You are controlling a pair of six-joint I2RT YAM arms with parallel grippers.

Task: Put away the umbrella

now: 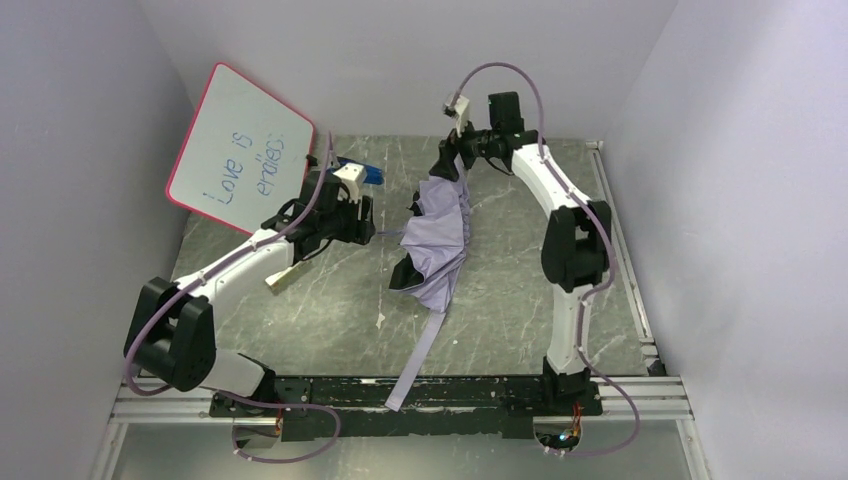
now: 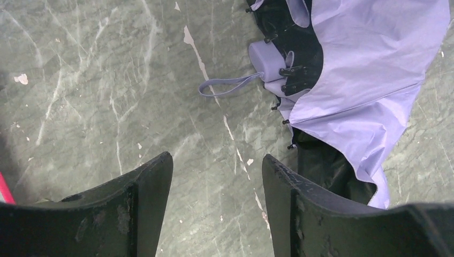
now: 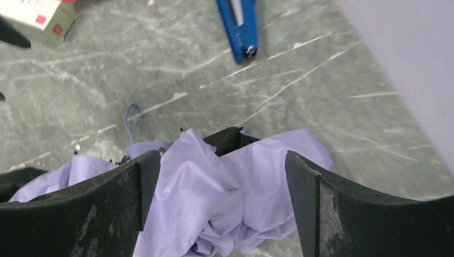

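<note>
Above the crumpled lilac-and-black folding umbrella (image 3: 241,187) my right claw (image 3: 222,156) hangs wide and empty, so I judge bunching it tighter comes next.

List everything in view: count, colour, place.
umbrella: one, pale lilac and black, lying loosely collapsed mid-table
handle: one, lilac, at the canopy's edge, wrist loop trailing onto the table
whiteboard: one, white with pink-red border and handwriting, tilted at the far left
blue tool: one, blue, on the table's far side near the whiteboard
small box: one, beige with red print, on the table, mostly cut off
table: one, grey-green marbled
left gripper: one, black, open, over bare table beside the umbrella
right gripper: one, black, open, over the umbrella's far-end fabric
</note>
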